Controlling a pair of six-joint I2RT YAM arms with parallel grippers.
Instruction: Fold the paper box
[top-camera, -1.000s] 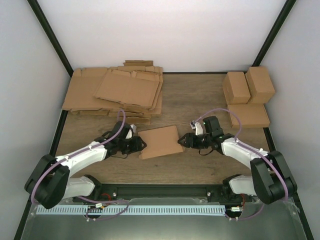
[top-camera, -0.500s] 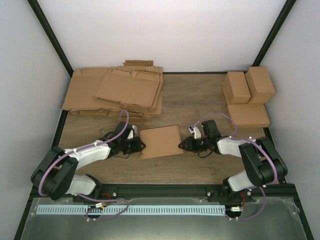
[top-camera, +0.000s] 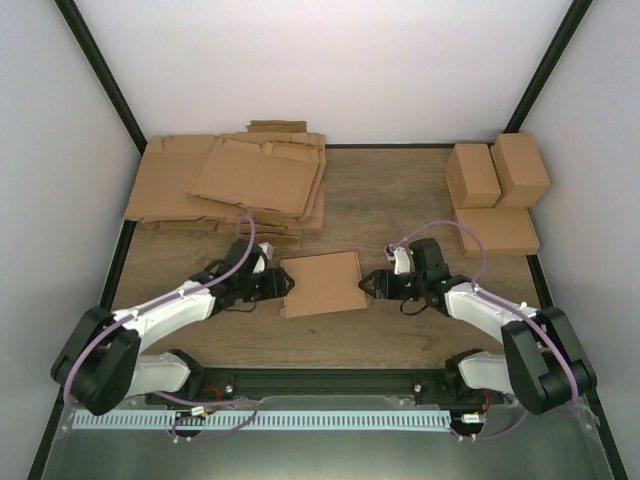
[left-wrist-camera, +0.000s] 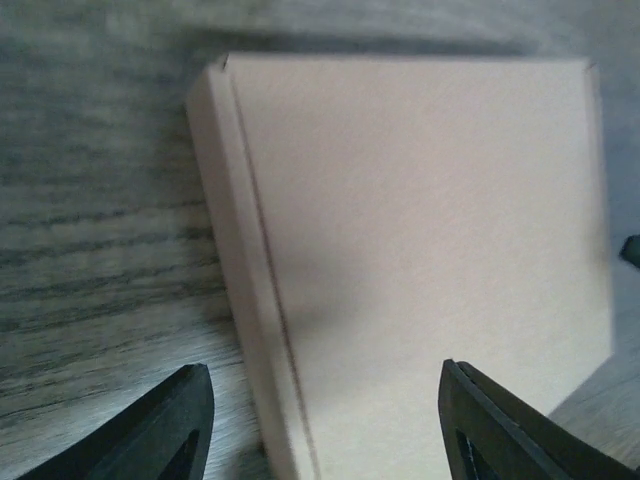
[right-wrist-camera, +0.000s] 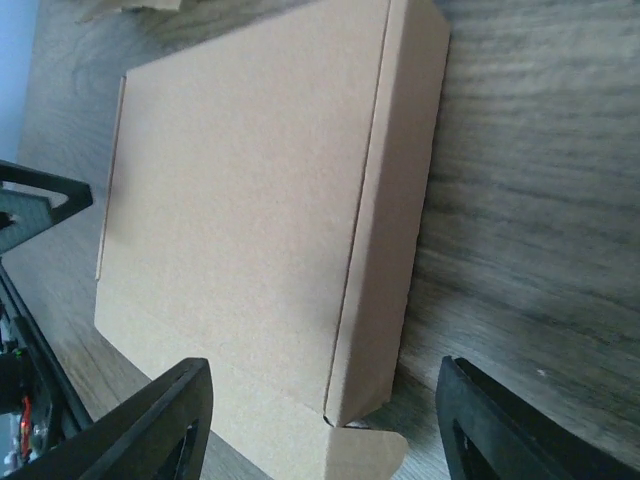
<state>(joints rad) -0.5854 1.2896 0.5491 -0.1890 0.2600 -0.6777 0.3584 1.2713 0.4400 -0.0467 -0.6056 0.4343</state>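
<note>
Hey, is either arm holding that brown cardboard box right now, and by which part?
Nothing is held. The left end effector and right end effector stand open at opposite side edges of the flat brown cardboard box, neither closed on it.

The paper box (top-camera: 320, 284) lies on the table (top-camera: 400, 200), centre front — sheet pile (top-camera: 235, 185) behind-left, three boxes (top-camera: 488, 188) behind-right.

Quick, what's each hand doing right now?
Left hand: open, facing the paper box, holding nothing.
Right hand: open, facing the box's other side, holding nothing.
</note>
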